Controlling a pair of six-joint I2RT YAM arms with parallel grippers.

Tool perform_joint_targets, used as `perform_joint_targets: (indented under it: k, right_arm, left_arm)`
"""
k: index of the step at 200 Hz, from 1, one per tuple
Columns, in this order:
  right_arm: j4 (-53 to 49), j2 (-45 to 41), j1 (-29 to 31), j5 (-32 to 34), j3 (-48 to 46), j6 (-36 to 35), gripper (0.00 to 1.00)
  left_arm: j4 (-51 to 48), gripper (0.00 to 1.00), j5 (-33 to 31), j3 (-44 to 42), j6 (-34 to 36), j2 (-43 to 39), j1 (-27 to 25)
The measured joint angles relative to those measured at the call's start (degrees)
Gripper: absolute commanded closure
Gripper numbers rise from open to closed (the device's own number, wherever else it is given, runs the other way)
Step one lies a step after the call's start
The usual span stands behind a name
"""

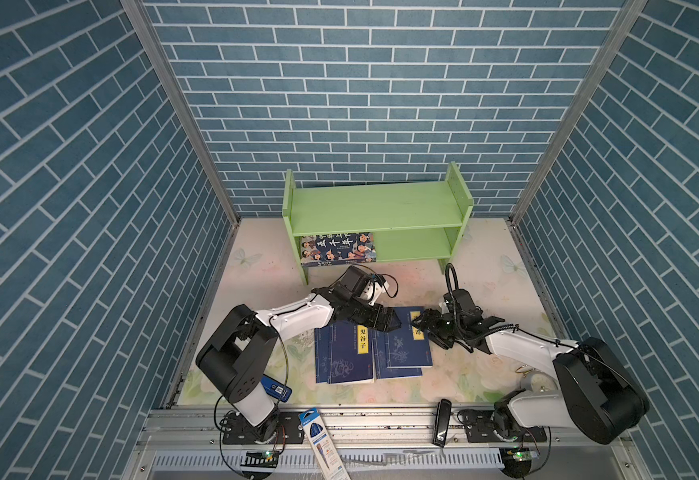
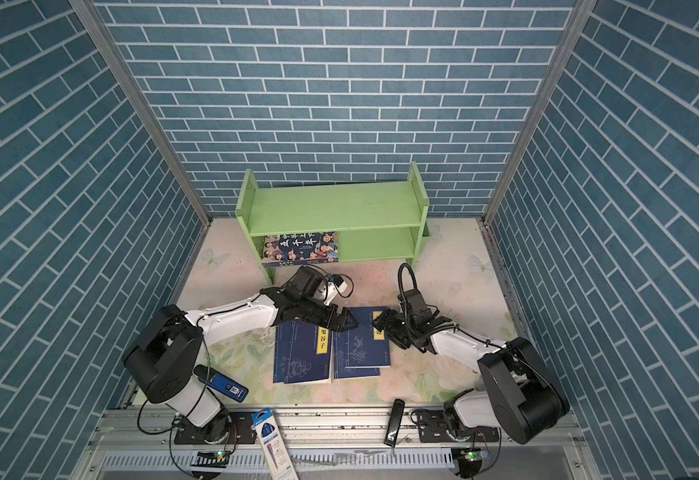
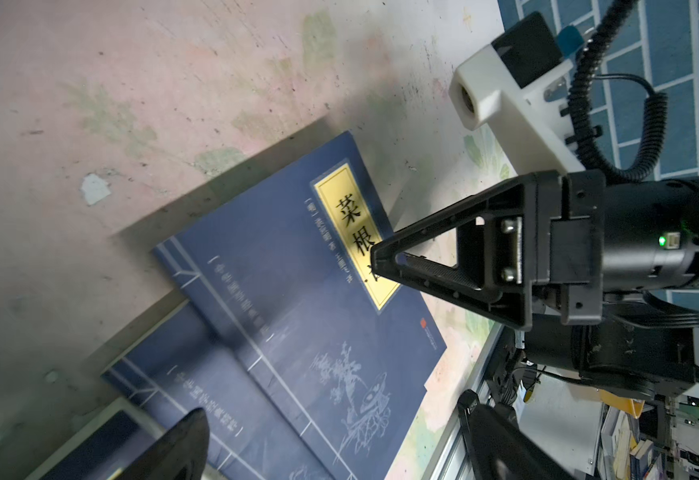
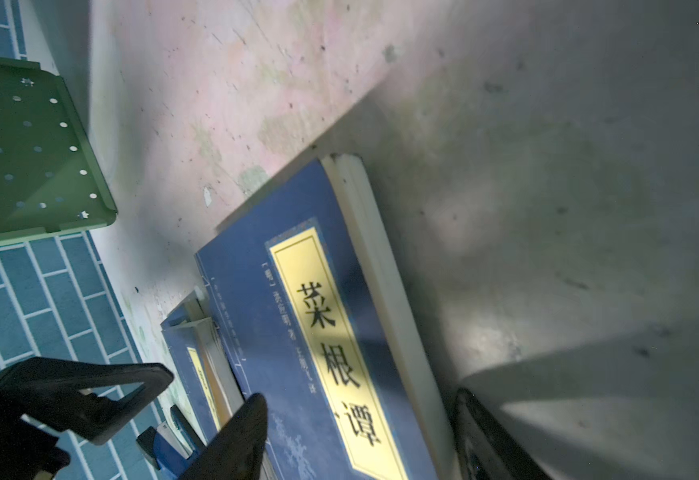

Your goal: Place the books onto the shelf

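Navy paper covers, thin: navy books [image 1: 341,353] lying flat on the table [image 1: 256,291] in front of the shelf [image 1: 381,203], well apart from it, in two overlapping piles, seemingly two apiece. Cartoon-face book [image 1: 337,248] already in, lower tier, hard against the shelf's side panel. Upper tier bare.

Left gripper [image 1: 395,322]: spread fully wide, empty, hovering over the shelf-side end of the piles. Right gripper [image 1: 420,323]: partly spread, nothing clamped, tips at the shelf-side end of the top book [image 1: 401,349], over its yellow label [image 4: 331,332]. Contact with the cover: unclear.

Handling, as a judgement only:
- Light and bendy; likely to sag or fan open if pinched by one corner.
- Smooth covers, so prone to sliding on each other. Handy for dragging one off, bad for lifting just one.
- Flat on the table, no gap underneath; best to slide the top one clear or tip up an edge first.
- Best hold: bound edge, opposite the label side, about mid-length, jaws across the thickness. Loose white page edge on the label side poorer, likely to splay.
- Main risk: catching two at once or shoving the lower one askew.
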Motion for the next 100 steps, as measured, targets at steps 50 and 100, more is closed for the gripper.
perform_joint_targets:
  k: [50,100]
  right_arm:
    - [-0.44,0.00,-0.07,-1.46,-0.04,-2.16,0.35]
    - [-1.70,-2.56,-0.68,-2.49,-2.05,-2.60,0.34]
  left_arm:
    - [2.91,0.00,0.72,-0.26,-3.30,5.38,-0.26]
    - [1.49,0.00,0.20,-1.14,-4.52,4.02,-0.81]
